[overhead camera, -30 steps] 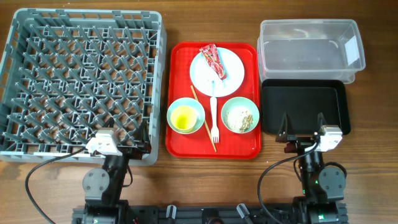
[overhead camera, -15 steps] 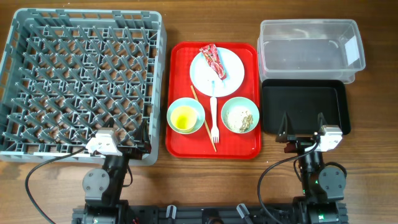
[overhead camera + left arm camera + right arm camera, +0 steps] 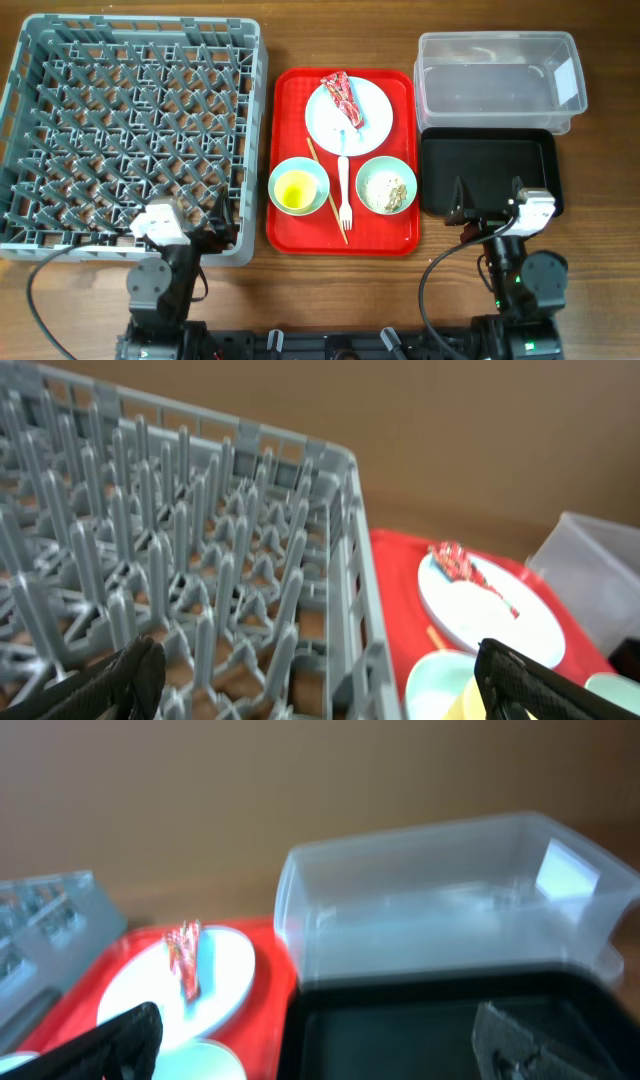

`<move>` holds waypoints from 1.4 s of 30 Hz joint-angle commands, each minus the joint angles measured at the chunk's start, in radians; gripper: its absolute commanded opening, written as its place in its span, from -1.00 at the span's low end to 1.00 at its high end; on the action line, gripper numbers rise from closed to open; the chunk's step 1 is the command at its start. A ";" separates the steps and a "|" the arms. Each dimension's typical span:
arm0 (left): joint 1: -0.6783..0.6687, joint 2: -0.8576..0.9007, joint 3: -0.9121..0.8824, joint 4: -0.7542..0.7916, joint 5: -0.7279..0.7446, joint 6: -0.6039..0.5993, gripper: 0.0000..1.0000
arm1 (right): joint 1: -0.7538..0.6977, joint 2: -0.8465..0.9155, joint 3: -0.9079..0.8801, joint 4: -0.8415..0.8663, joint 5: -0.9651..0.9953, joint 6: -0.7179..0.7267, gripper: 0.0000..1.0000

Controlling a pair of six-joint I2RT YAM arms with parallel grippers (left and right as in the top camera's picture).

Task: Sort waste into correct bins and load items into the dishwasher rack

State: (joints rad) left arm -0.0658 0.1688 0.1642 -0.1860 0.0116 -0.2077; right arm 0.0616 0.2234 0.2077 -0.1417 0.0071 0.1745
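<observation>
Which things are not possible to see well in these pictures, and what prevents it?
Right wrist view: everything is blurred. The red wrapper shows no print, and the bottom edge cuts off the bowl beside the black tray.
Left wrist view: the bottom edge cuts off the yellow cup.
Overhead: that bowl's filling is too small to tell tissue from crumbs.

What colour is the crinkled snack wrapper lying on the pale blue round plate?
The crinkled snack wrapper is red, seen best in the overhead view.
</observation>
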 commanded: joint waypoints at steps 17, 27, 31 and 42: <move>-0.003 0.737 0.668 -0.576 0.043 -0.009 1.00 | 0.013 0.891 0.772 -0.321 -0.454 -0.060 0.99; -0.003 0.818 0.730 -0.619 0.044 -0.010 1.00 | 0.296 1.363 1.344 -0.620 -0.171 -0.237 0.99; -0.003 0.818 0.730 -0.619 0.044 -0.013 1.00 | 0.386 1.563 1.435 -0.673 -0.089 -0.250 1.00; -0.003 0.818 0.730 -0.628 0.044 -0.013 1.00 | 0.418 1.851 1.435 -0.573 -0.134 -0.117 0.79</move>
State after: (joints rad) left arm -0.0658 0.9855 0.8703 -0.8085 0.0532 -0.2150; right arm 0.4561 2.0228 1.6260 -0.7170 -0.1329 0.0395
